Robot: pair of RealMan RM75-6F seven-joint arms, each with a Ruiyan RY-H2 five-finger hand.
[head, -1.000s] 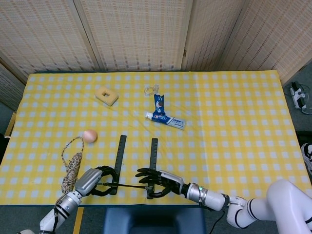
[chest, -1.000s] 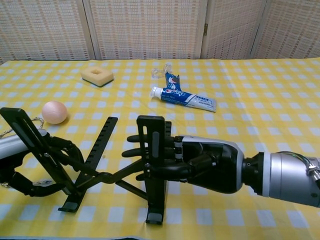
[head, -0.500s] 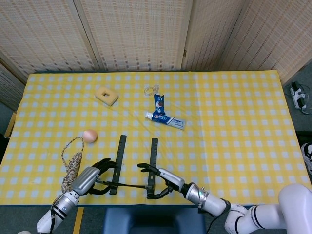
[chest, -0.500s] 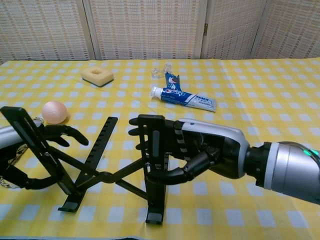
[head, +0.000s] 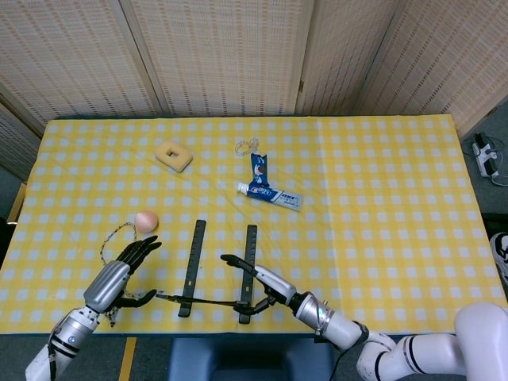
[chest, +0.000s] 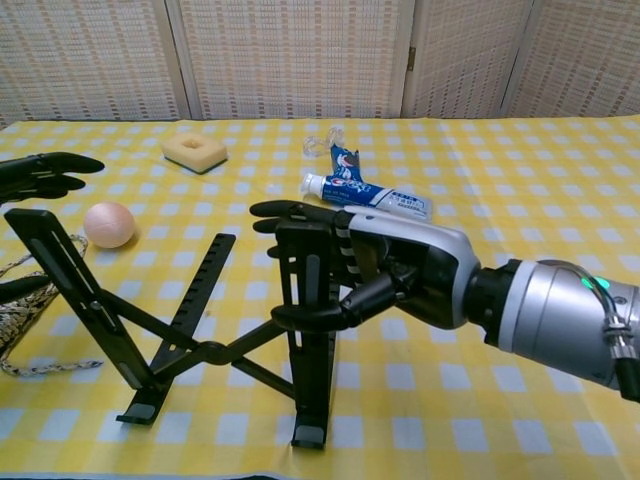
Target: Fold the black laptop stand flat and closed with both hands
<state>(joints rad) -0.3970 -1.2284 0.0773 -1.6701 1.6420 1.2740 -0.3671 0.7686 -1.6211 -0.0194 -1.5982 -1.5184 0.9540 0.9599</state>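
stand: the black laptop stand [chest: 200, 320] sits near the front edge of the surface [head: 381, 198], rails wide apart and the crossed struts propped up, so nowhere near flat
done so far: honestly nothing I can see, it's fully spread
left hand: the left hand [head: 119, 274] is off to the side of the stand, fingers [head: 143, 248] spread apart, holding nothing (in the chest view only its dark fingertips poke in at the left edge)
right hand: the right hand [chest: 385, 265] is right up against the stand's right rail, fingers [chest: 290, 215] stretched out along it, thumb curling under; looks like a loose cup and not a real grip, nothing actually held as far as I can tell
what's left: basically the whole job, I'd say: the raised part needs to go down flat with the rails still wide apart, then both hands draw away
other stuff: peach ball [head: 146, 220], rope [head: 107, 254], toothpaste tube [head: 268, 193], sponge [head: 174, 155], all well apart from the stand
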